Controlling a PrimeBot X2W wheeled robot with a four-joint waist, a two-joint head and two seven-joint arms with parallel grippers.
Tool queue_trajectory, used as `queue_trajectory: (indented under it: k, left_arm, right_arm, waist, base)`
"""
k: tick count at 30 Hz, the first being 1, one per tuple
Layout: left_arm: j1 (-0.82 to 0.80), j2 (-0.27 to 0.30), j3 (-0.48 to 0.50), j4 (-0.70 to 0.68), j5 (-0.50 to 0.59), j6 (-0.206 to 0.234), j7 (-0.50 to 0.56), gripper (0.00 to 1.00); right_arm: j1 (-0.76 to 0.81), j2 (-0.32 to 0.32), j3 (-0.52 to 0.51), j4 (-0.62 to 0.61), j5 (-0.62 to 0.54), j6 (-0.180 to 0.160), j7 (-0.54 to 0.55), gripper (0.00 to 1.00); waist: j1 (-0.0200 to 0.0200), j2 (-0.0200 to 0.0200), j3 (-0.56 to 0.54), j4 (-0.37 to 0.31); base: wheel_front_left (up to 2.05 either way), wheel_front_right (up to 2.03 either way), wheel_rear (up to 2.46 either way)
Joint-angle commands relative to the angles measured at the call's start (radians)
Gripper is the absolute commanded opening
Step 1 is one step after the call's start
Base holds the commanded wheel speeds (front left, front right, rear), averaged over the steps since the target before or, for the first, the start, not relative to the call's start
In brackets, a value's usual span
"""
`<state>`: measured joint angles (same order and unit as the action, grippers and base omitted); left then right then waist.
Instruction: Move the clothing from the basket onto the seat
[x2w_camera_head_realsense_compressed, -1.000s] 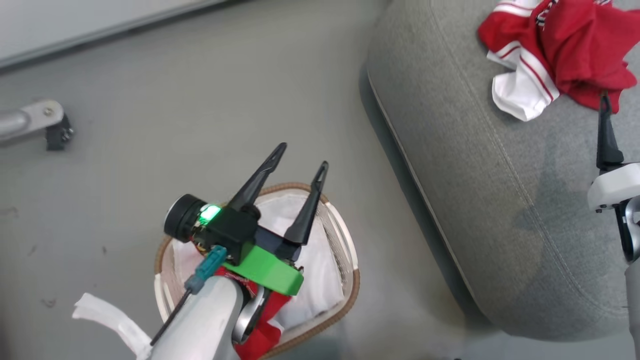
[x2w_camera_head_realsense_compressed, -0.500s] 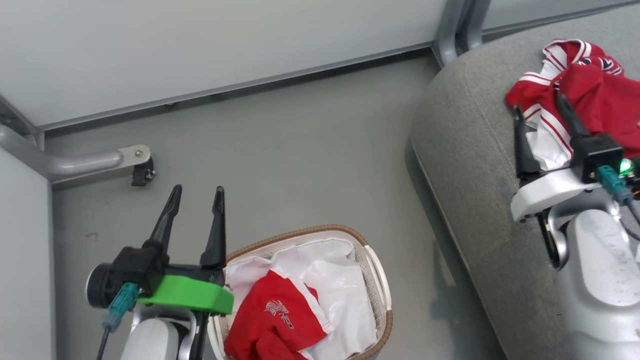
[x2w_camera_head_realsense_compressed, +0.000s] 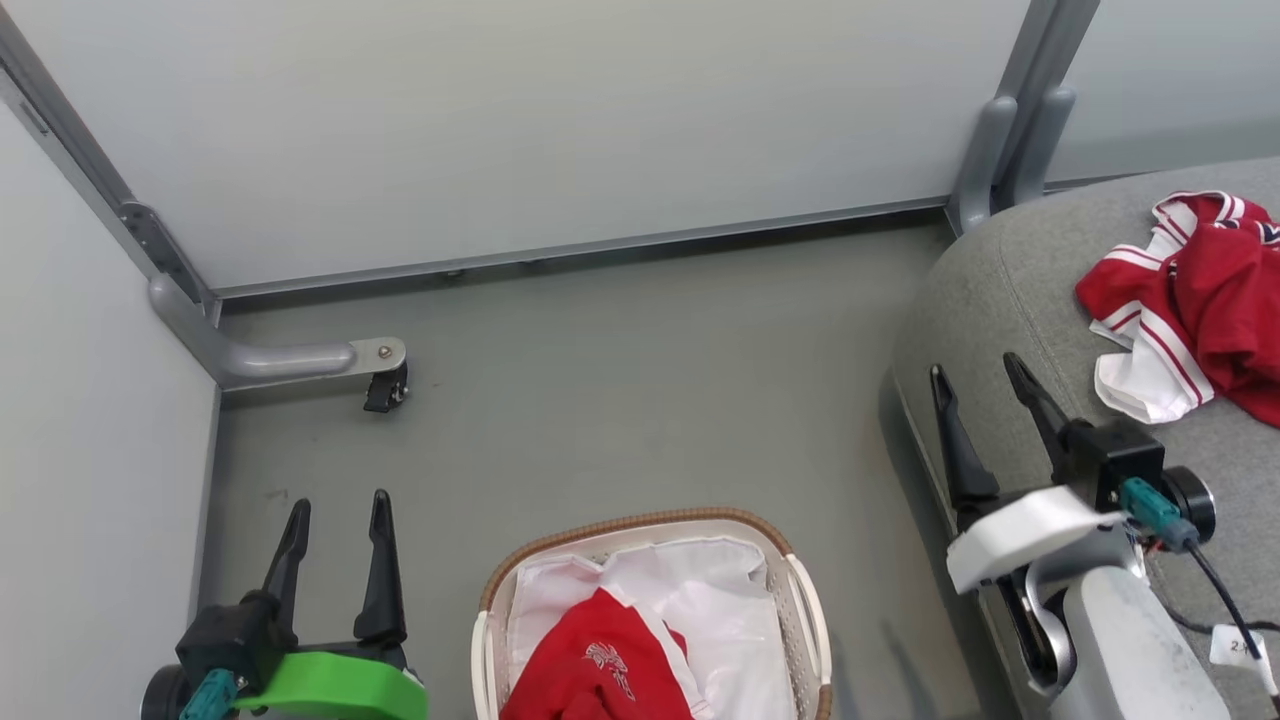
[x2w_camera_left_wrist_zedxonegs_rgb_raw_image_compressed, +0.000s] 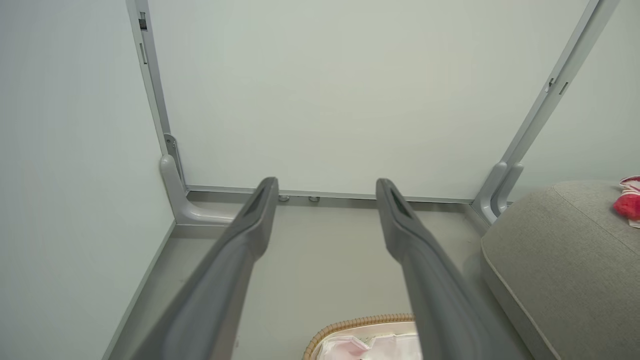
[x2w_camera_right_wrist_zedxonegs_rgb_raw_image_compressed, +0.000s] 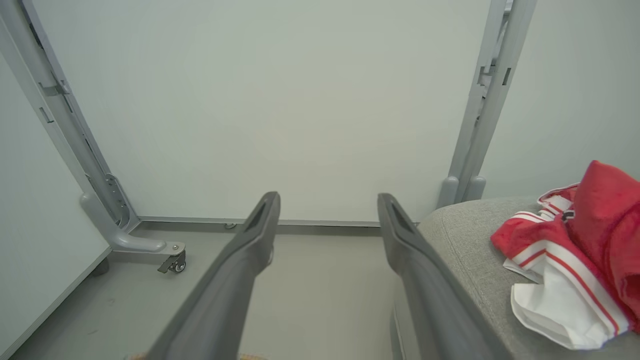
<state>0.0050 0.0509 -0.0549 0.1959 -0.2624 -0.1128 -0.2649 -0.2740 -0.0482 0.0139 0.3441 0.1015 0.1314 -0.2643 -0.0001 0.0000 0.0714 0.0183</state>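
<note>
Clothing (x2w_camera_head_realsense_compressed: 590, 670) in basket (x2w_camera_head_realsense_compressed: 640, 520), between left gripper (x2w_camera_head_realsense_compressed: 340, 500) and right gripper (x2w_camera_head_realsense_compressed: 973, 365), touching neither.

**Robot body: wrists and fittings**

Left gripper (x2w_camera_head_realsense_compressed: 340, 500): two long tapered dark fingers, bright green plastic bracket (x2w_camera_head_realsense_compressed: 335, 688), teal cable plug (x2w_camera_head_realsense_compressed: 212, 692).
Right gripper (x2w_camera_head_realsense_compressed: 973, 365): same fingers, white plastic bracket (x2w_camera_head_realsense_compressed: 1015, 520), black thin cable (x2w_camera_head_realsense_compressed: 1215, 590), small white paper tag (x2w_camera_head_realsense_compressed: 1240, 648), pale grey rounded forearm (x2w_camera_head_realsense_compressed: 1130, 650).

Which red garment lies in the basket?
The red shirt with the white emblem, in the basket; the stripe-trimmed pile lies on the seat.
</note>
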Motion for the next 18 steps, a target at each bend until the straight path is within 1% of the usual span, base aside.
queue_trajectory:
  k: [1, 8, 18]
  left_arm:
    - [0.026, 0.000, 0.001, 0.005, -0.018, 0.009, 0.001, 1.00]
    - [0.063, 0.000, -0.005, 0.020, -0.039, 0.018, 0.001, 1.00]
    - [0.071, 0.000, -0.014, 0.045, -0.053, 0.025, 0.001, 1.00]
  right_arm:
    - [0.039, -0.004, 0.004, -0.004, 0.017, -0.001, 0.000, 1.00]
    - [0.117, -0.004, 0.032, 0.009, 0.052, -0.001, 0.000, 1.00]
    - [0.126, -0.004, 0.049, 0.025, 0.057, -0.001, 0.000, 1.00]
  waist:
    - [0.0001, 0.0000, -0.034, 0.017]
    - [0.0001, 0.0000, -0.069, 0.008]
    - [0.0001, 0.0000, -0.082, -0.002]
  base:
    - [0.00, 0.00, 0.00]
    - [0.00, 0.00, 0.00]
    - [0.00, 0.00, 0.00]
